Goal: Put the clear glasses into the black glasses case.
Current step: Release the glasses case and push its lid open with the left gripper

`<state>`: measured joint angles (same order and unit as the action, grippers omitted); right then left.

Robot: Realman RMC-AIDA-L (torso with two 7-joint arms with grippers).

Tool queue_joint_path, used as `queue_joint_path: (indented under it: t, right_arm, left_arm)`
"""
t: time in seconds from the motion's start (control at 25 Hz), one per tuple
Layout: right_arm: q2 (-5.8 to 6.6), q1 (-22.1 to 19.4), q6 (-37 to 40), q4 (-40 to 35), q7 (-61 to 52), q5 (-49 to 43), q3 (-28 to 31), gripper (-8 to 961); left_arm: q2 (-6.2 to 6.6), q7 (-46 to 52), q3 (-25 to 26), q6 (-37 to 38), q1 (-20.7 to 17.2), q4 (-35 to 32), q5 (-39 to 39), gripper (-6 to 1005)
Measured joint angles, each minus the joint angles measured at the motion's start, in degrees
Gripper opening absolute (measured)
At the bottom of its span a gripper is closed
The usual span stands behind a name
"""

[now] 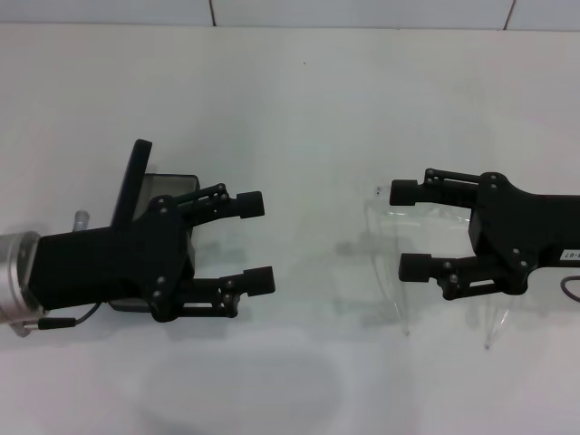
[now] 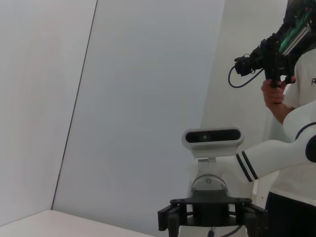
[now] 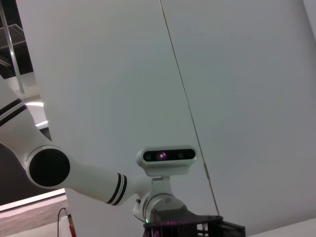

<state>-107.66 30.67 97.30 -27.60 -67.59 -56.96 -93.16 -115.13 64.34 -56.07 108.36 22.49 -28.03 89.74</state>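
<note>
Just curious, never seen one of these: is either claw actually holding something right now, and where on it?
Nothing is held. The left gripper and right gripper are open, the right one above the clear glasses.

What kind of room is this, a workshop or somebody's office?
Most likely a robotics lab or test room. A bare white table stands before plain white wall panels, a two-armed robot's wrist cameras show, and a person stands by holding a handheld device.
</note>
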Motion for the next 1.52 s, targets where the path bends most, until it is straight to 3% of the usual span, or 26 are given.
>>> queue_joint_path:
  t: [0.56,0.72,0.84,0.96,1.04,1.12,1.32,1.52]
  right_arm:
    - [-0.01,-0.5,0.0,0.0,0.2,0.0,0.5,870]
    - [0.36,-2.7,0.6,-0.1,0.6,-1.3,4.5,870]
    - [0.55,-6.6,1.8,-1.4,1.7,-3.6,10.7,869]
    - [0.13,-11.4,3.9,-3.8,2.8,-6.5,18.7,869]
    - [-0.33,-13.9,6.0,-5.4,3.0,-8.1,23.7,869]
    - [-0.84,-15.5,8.0,-5.9,3.0,-9.0,27.4,869]
    - [-1.46,-18.1,10.1,-6.0,3.0,-10.0,31.3,869]
    - [-1.77,-17.9,9.2,-5.6,3.1,-12.1,32.1,870]
  left_arm:
    - [-0.04,-0.1,0.2,0.0,0.0,0.0,-0.1,838]
    - [-0.12,1.4,2.2,-0.1,0.0,-0.7,-0.9,827]
    - [-0.73,5.0,5.7,-0.5,-0.3,-4.0,-0.9,819]
    - [-2.49,12.5,8.3,-3.9,-0.6,-13.0,-0.4,811]
    - [-4.44,21.9,7.8,-9.0,-1.4,-25.2,2.0,806]
    - [-5.14,30.4,4.6,-14.7,-2.5,-35.7,5.2,800]
    - [-4.82,53.1,-4.8,-27.9,-5.5,-56.0,17.9,787]
    - [-4.88,73.3,-14.5,-32.9,-9.4,-72.7,38.1,774]
